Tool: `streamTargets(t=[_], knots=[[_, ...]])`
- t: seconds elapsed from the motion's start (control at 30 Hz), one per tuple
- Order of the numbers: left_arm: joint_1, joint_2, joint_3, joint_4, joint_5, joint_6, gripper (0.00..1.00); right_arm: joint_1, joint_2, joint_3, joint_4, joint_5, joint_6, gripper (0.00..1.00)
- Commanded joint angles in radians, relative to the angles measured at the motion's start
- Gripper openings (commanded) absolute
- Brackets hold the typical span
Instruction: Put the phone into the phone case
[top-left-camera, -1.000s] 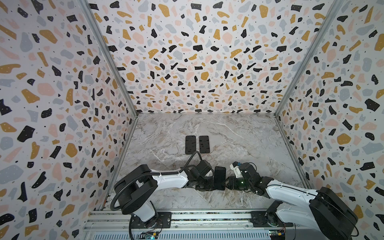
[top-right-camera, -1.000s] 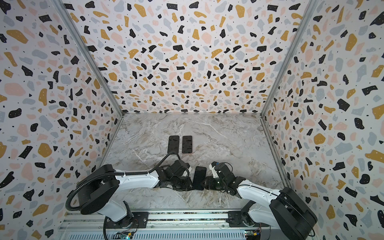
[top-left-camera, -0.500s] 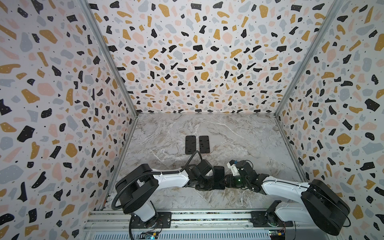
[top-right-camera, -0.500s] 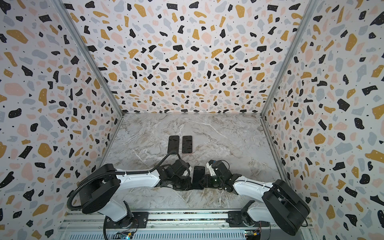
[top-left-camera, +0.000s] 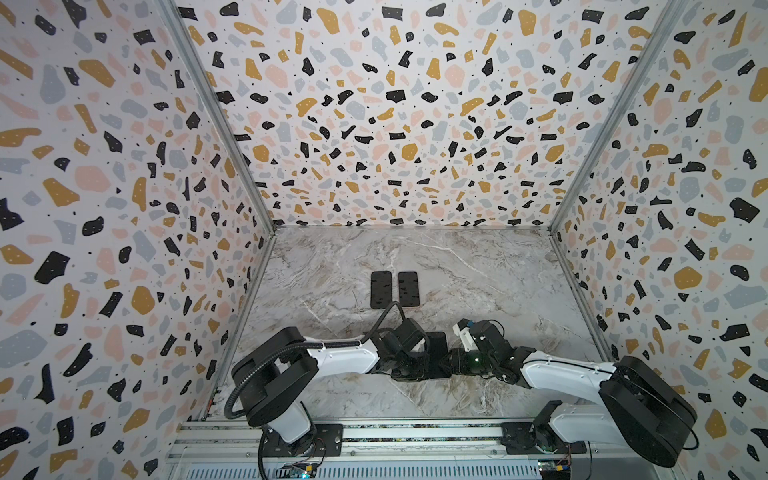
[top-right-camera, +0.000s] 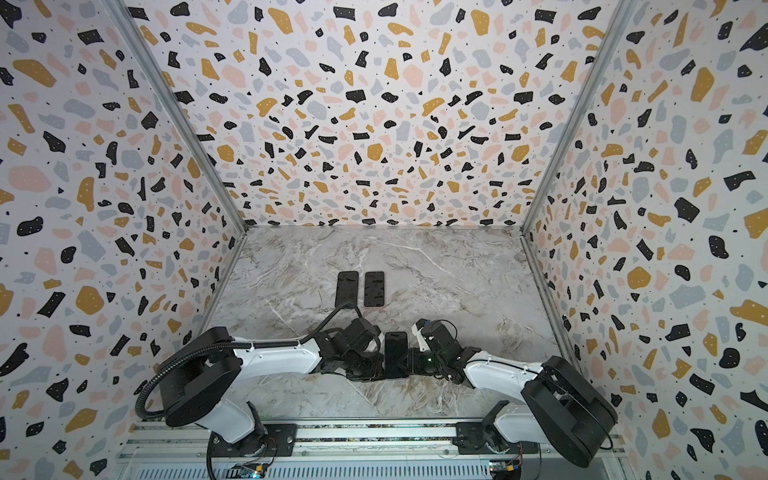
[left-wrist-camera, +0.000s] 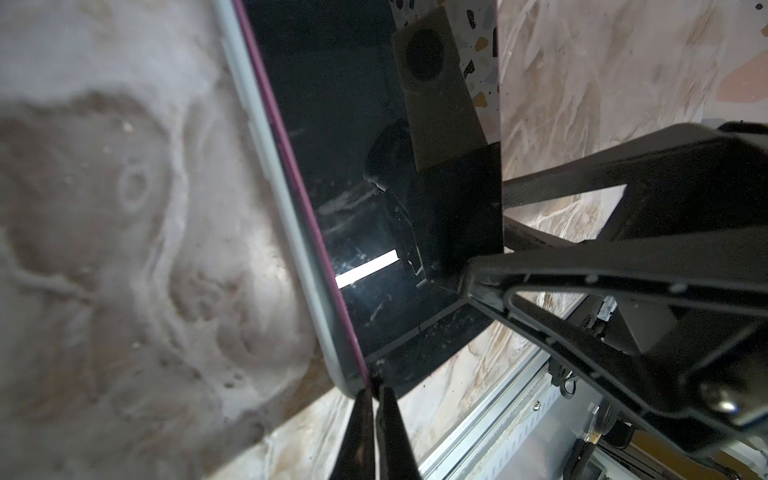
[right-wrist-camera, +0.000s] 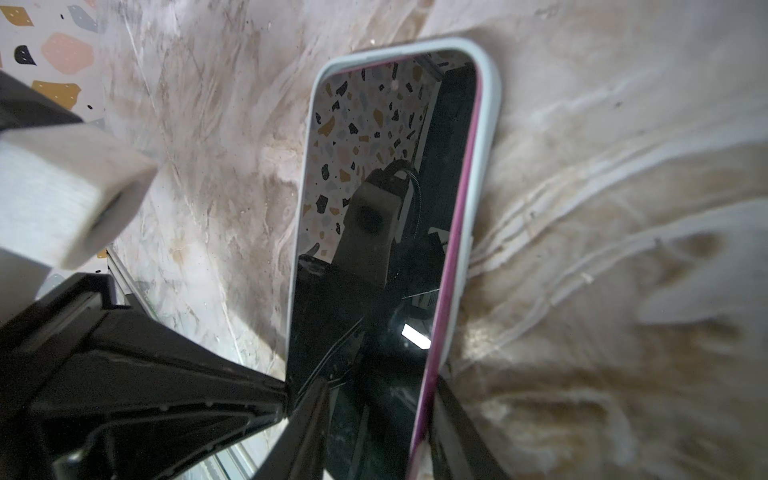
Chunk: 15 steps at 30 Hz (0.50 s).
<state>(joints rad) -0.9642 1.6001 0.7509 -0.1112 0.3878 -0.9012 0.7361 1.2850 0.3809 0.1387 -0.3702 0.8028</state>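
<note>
At front centre, the phone (top-right-camera: 395, 353) lies screen-up in the phone case (right-wrist-camera: 488, 124), long axis front-to-back. Fingers of the left gripper (left-wrist-camera: 374, 399) meet; the right gripper (right-wrist-camera: 365, 388) straddles it, spread.

Both arms are the same build: white link shells, black joint housings, big black shoulder blocks. Left arm (top-left-camera: 340, 359): black corrugated conduit (top-left-camera: 332, 344) runs from base to wrist, with a thinner black cable (top-left-camera: 390, 304) arcing off at the wrist's 12 o'clock. Right arm (top-left-camera: 561, 372): small dark screws dot the white shell, green LED (top-left-camera: 475, 360) lit on the wrist, white boxy block (top-left-camera: 462, 334) with a blue tab at the LED's 11 o'clock. Fingers (left-wrist-camera: 623, 266) are black, open triangular frames. Bases sit on black plates with visible bolts.
</note>
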Motion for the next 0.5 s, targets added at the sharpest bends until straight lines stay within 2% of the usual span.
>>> streamTargets(t=[0.0, 0.07, 0.2, 0.37, 0.47], knots=[[-0.003, 0.029, 0.004, 0.018, -0.065, 0.041, 0.02, 0.027, 0.01, 0.021, -0.068, -0.03, -0.013, 0.4], [-0.002, 0.003, 0.03, -0.028, -0.088, 0.054, 0.07, 0.026, -0.013, 0.037, -0.107, -0.011, -0.021, 0.4], [-0.001, -0.05, 0.074, -0.122, -0.154, 0.091, 0.26, 0.025, -0.074, 0.069, -0.201, 0.033, -0.041, 0.42], [0.01, -0.036, 0.053, -0.085, -0.132, 0.101, 0.37, 0.025, -0.139, 0.066, -0.297, 0.052, -0.044, 0.46], [0.009, -0.029, 0.043, -0.054, -0.116, 0.098, 0.38, 0.025, -0.164, 0.064, -0.321, 0.035, -0.034, 0.46]])
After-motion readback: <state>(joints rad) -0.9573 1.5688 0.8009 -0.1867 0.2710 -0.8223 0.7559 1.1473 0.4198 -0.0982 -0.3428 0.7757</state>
